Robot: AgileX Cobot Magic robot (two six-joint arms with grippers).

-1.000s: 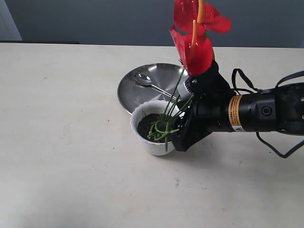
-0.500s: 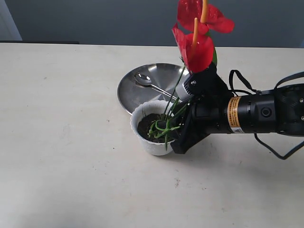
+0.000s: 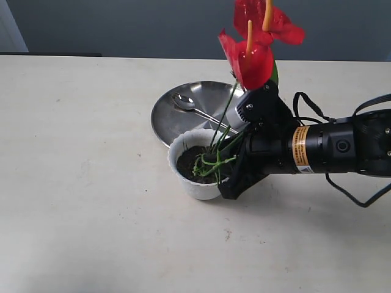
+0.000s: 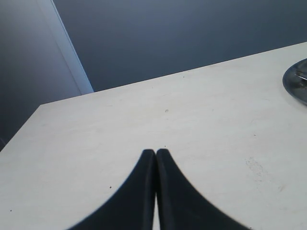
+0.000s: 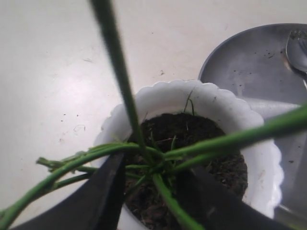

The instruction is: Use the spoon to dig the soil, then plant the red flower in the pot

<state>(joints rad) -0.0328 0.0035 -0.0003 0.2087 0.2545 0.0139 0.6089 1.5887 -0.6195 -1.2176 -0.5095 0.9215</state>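
The red flower (image 3: pixel 253 61) stands nearly upright with its stem base set in the dark soil (image 3: pixel 186 162) of the white pot (image 3: pixel 186 183). My right gripper (image 3: pixel 227 168) reaches in over the pot's right rim. In the right wrist view the right gripper (image 5: pixel 156 175) is open, its fingers apart on either side of the green stems (image 5: pixel 120 81), with soil (image 5: pixel 192 129) showing in both gaps inside the scalloped pot (image 5: pixel 177 91). The spoon (image 3: pixel 183 101) lies in the steel plate (image 3: pixel 171 119) behind the pot. My left gripper (image 4: pixel 156 152) is shut on nothing above bare table, outside the exterior view.
The steel plate (image 5: pixel 249 62) touches the pot's far side, with the spoon bowl (image 5: pixel 297 48) on it. The plate's edge (image 4: pixel 297 81) also shows in the left wrist view. The right arm's black cables (image 3: pixel 311 104) trail off to the right.
The flower has swung a little more upright, its blooms shifting right. The right arm has edged slightly left at the pot. Spoon and plate have not moved.
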